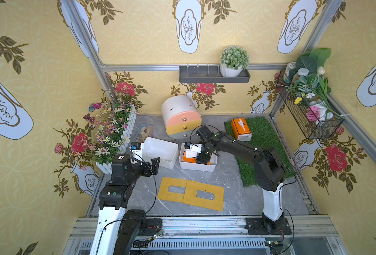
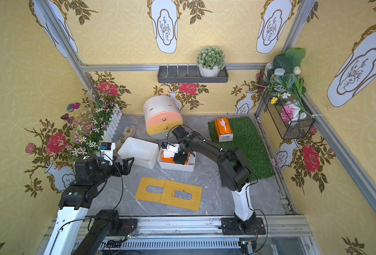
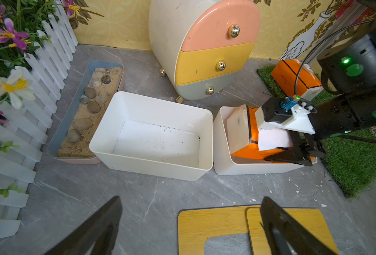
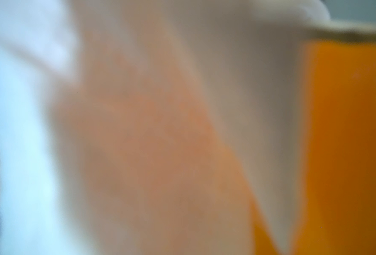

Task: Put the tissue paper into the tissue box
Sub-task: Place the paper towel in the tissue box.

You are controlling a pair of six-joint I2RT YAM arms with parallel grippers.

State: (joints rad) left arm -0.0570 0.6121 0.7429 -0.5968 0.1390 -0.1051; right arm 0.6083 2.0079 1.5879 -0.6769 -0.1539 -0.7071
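In both top views the right gripper [image 1: 201, 157] reaches down into the right box [image 1: 197, 168], onto the orange pack [image 1: 186, 159] lying inside. I cannot tell how its jaws stand. The left gripper [image 1: 147, 163] hovers beside the empty box [image 1: 160, 150], jaws spread.

The left wrist view shows the left gripper's jaws wide apart over the table [image 3: 94, 187], and white tissue [image 3: 270, 139] on the pack under the right gripper.

The right wrist view is a close blur of white and orange.
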